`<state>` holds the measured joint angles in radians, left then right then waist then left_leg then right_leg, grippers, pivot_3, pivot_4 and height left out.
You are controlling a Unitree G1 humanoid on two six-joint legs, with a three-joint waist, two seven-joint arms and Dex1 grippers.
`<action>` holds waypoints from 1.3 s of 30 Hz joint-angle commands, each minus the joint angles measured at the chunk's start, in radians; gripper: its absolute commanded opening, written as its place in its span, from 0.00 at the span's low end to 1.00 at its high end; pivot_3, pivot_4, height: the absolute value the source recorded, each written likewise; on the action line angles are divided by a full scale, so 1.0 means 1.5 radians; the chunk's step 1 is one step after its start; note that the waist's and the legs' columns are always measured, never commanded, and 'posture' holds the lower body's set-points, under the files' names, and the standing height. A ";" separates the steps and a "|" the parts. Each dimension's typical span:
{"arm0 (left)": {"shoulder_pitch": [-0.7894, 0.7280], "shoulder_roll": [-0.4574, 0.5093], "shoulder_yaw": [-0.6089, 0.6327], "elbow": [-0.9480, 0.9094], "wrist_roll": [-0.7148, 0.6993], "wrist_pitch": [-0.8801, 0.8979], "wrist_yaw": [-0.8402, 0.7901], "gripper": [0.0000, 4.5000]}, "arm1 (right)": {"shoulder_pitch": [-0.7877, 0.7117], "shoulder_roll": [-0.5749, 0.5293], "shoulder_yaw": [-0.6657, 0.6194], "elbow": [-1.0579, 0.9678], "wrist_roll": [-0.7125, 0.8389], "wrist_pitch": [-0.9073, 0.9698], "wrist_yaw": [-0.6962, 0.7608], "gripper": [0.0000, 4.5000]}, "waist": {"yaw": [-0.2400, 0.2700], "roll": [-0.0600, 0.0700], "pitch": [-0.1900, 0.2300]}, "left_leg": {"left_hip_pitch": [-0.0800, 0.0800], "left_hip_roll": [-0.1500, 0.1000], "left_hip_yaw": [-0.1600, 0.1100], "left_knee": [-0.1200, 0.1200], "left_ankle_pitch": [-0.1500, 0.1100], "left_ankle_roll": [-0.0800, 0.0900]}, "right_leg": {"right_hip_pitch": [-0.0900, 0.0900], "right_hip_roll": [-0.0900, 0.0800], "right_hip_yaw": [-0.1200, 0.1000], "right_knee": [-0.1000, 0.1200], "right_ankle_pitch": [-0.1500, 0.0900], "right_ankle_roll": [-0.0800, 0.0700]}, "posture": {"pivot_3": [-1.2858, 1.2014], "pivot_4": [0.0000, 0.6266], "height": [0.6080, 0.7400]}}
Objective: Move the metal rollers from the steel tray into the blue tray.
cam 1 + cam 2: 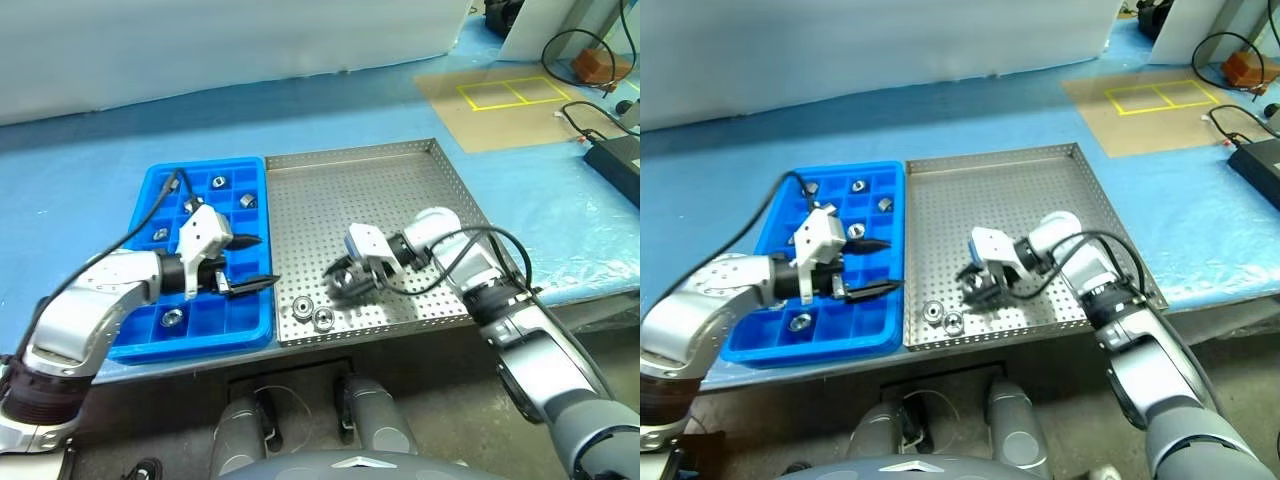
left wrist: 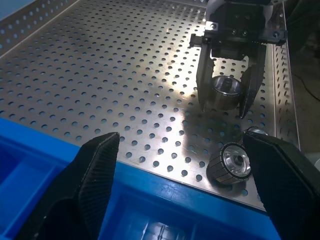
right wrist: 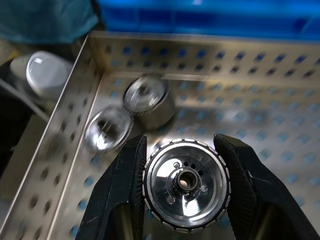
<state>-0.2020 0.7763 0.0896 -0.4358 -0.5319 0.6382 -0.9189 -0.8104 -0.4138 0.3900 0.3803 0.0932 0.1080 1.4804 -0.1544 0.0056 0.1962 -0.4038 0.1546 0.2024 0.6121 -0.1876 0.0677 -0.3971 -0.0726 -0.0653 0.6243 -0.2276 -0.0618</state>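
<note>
My right gripper [image 1: 347, 280] is shut on one shiny metal roller [image 3: 186, 183], held just above the perforated floor of the steel tray [image 1: 400, 180] near its front edge. The left wrist view shows the same roller [image 2: 223, 92] between the right gripper's two black fingers. Two more rollers [image 1: 301, 307] [image 1: 324, 319] lie in the steel tray's front left corner. My left gripper [image 1: 265, 261] stands open over the right edge of the blue tray [image 1: 150, 200], with nothing in it. Several rollers [image 1: 218, 182] sit in the blue tray's compartments.
A cardboard sheet [image 1: 500, 105] marked with yellow tape lies at the back right. A black box [image 1: 618, 160] with cables sits at the far right. Both trays stand close to the table's front edge, on a blue cover [image 1: 80, 170].
</note>
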 commanded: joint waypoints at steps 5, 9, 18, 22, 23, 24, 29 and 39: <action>0.065 0.042 0.175 -0.051 -0.023 0.013 0.049 0.92 | -0.100 0.132 -0.017 0.021 0.046 -0.003 -0.019 0.37 | 0.011 0.000 0.000 | -0.002 0.000 0.000 -0.001 0.000 0.000 | -0.001 0.000 0.000 -0.001 0.000 0.000 | 0.39 0.24 1.00; 0.081 0.014 0.232 -0.029 0.027 -0.004 0.148 0.92 | -0.152 0.234 -0.024 0.122 0.009 -0.056 -0.122 0.37 | 0.027 0.000 0.000 | -0.002 0.000 0.000 -0.001 0.000 -0.001 | -0.003 0.000 0.000 0.001 0.000 -0.001 | 0.42 0.24 1.00; 0.163 -0.047 0.272 -0.121 -0.006 0.021 0.225 0.92 | -0.213 0.282 -0.016 0.309 -0.074 -0.151 -0.220 0.37 | 0.089 -0.002 0.000 | -0.002 0.000 0.001 -0.002 0.000 -0.002 | -0.003 0.000 0.000 0.000 0.000 -0.001 | 0.45 0.24 1.00; 0.168 -0.060 0.259 -0.136 -0.017 0.030 0.243 0.92 | -0.254 0.284 -0.040 0.401 -0.092 -0.166 -0.276 0.37 | 0.099 -0.002 0.000 | -0.001 0.000 0.001 -0.002 0.001 -0.004 | -0.003 0.000 0.001 0.001 0.000 -0.001 | 0.45 0.24 1.00; 0.169 -0.061 0.255 -0.139 -0.020 0.032 0.244 0.92 | -0.261 0.285 -0.042 0.418 -0.096 -0.170 -0.286 0.37 | 0.098 -0.002 0.000 | -0.001 0.000 0.001 -0.002 0.002 -0.004 | -0.003 0.000 0.001 0.001 0.001 -0.002 | 0.45 0.24 1.00; 0.169 -0.062 0.251 -0.141 -0.022 0.033 0.246 0.92 | -0.266 0.285 -0.042 0.431 -0.101 -0.172 -0.291 0.37 | 0.097 -0.002 0.000 | -0.001 0.000 0.001 -0.002 0.002 -0.004 | -0.003 0.000 0.001 0.001 0.001 -0.002 | 0.45 0.24 1.00; 0.166 -0.061 0.237 -0.144 -0.029 0.039 0.252 0.92 | -0.246 0.263 -0.034 0.403 -0.096 -0.183 -0.201 0.37 | 0.096 -0.002 0.000 | -0.001 0.000 0.001 -0.005 0.002 -0.005 | -0.004 0.000 0.001 0.001 0.001 -0.002 | 0.44 0.24 1.00; 0.158 -0.060 0.200 -0.139 -0.035 0.035 0.248 0.92 | -0.215 0.253 -0.032 0.408 -0.143 -0.186 -0.253 0.37 | 0.094 -0.002 0.000 | -0.001 0.000 0.002 -0.005 0.002 -0.005 | -0.005 0.000 0.001 0.001 0.001 -0.002 | 0.43 0.24 1.00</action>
<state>0.0437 0.6831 0.3831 -0.6183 -0.5710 0.6996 -0.5453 -1.1135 -0.0459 0.3546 0.9946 -0.1166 -0.1537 1.1424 -0.0140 0.0026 0.1966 -0.4045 0.1551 0.2047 0.6047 -0.1841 0.0603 -0.4042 -0.0727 -0.0641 0.6262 -0.2268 -0.0650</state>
